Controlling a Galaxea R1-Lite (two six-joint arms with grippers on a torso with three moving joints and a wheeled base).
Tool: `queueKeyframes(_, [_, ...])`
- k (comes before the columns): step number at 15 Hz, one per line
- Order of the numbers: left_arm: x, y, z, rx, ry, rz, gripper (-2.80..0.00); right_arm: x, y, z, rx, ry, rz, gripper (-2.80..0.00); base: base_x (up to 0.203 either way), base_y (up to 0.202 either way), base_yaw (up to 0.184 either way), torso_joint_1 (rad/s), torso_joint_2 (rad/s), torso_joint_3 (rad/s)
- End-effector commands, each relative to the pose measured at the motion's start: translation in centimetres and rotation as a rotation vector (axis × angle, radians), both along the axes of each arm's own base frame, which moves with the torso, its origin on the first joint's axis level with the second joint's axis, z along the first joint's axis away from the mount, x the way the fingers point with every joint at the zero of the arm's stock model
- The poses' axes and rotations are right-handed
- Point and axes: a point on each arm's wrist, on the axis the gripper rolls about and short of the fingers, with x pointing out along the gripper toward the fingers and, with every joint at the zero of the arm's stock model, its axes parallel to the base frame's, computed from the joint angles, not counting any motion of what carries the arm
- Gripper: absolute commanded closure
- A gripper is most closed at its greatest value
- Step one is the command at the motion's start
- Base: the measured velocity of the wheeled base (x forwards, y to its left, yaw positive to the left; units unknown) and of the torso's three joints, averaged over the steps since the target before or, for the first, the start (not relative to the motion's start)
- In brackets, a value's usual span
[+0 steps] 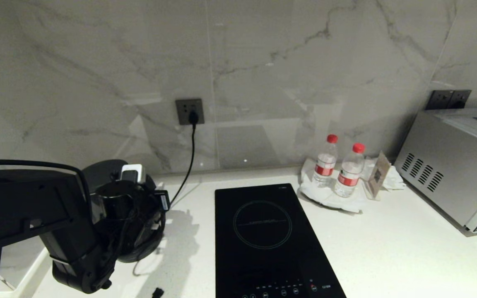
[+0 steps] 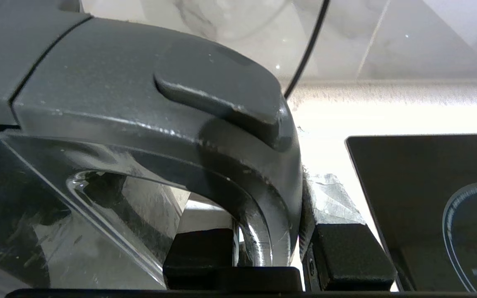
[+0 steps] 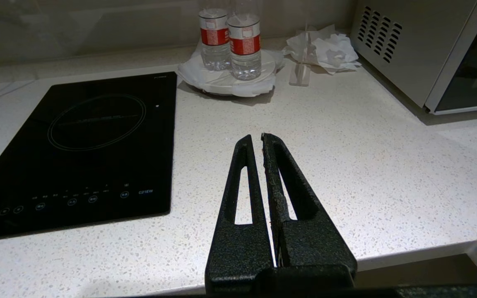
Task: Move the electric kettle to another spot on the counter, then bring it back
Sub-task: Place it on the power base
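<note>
Marble wall and white counter [image 1: 387,248] fill your head view; the left gripper [image 1: 139,215] reaches the electric kettle [image 1: 116,198] at the far left. In your left wrist view the jaws clamp its handle [image 2: 222,136], so the carrying seems underway, the return pending. In your right wrist view the right gripper [image 3: 261,140] hangs closed, empty.

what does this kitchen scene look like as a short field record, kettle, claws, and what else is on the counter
electric kettle: at the counter's left end, mostly hidden behind the left arm in the head view
left claw: shut on the kettle's handle, a finger on each side
right claw: shut, empty, above bare counter near the front edge
cooktop: black glass panel, right of the kettle
water bottles: two, red caps, on a white plate by the wall
oven: silver, far right
cord: plugged into the wall socket
</note>
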Motion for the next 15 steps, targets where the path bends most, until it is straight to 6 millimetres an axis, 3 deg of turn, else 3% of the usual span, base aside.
queueKeyframes(1, [-0.6,-0.3,0.2,-0.001,-0.001,-0.009,0.00,0.0,0.0,0.0,0.000,0.000,0.000,0.00,0.000,0.000,0.000,0.000,0.00,0.000])
queueKeyframes(10, [-2.6,-2.6,1.2,-0.005,-0.010,-0.094,0.00,0.0,0.0,0.0,-0.001,0.000,0.000,0.00,0.000,0.000,0.000,0.000,0.00,0.000])
queueKeyframes(15, [-1.6,-2.6,-1.6,0.015,0.049,-0.083,0.00,0.0,0.0,0.0,0.000,0.000,0.000,0.00,0.000,0.000,0.000,0.000,0.00,0.000])
